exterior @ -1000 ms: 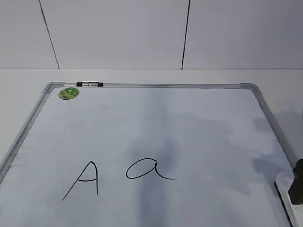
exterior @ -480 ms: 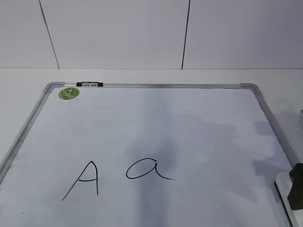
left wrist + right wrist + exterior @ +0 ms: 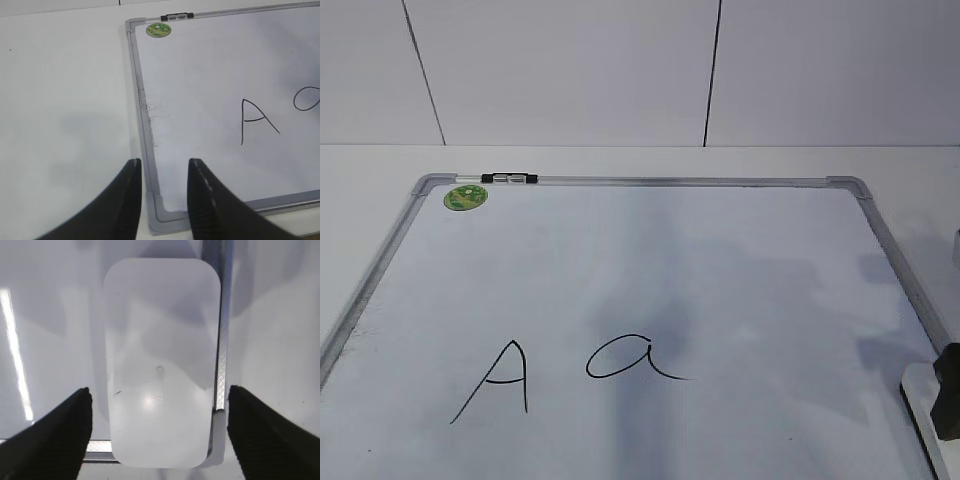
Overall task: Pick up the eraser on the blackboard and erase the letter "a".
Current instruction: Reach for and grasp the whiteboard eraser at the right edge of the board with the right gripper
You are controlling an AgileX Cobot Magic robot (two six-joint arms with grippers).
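The blackboard (image 3: pixel 740 250) is a white dry-erase board with a silver-grey frame and a green sticker (image 3: pixel 466 197) near its far left corner. The cursive letter "a" (image 3: pixel 632 357) sits beside a capital "A" (image 3: pixel 495 380). The white eraser (image 3: pixel 160 360) lies on the board's near right corner, and its edge shows in the exterior view (image 3: pixel 918 390). My right gripper (image 3: pixel 159 405) is open, its jaws on either side of the eraser without touching it. My left gripper (image 3: pixel 164 167) is open and empty over the board's near left corner (image 3: pixel 167 220).
The board (image 3: pixel 200 75) lies on a white table (image 3: pixel 65 100) in front of a white panelled wall (image 3: pixel 620 70). A black and silver clip (image 3: pixel 508 179) sits on the far frame rail. The capital "A" also shows in the left wrist view (image 3: pixel 255 120).
My right gripper at the right edge has sunk lower next to the eraser. The letters and board have not moved.
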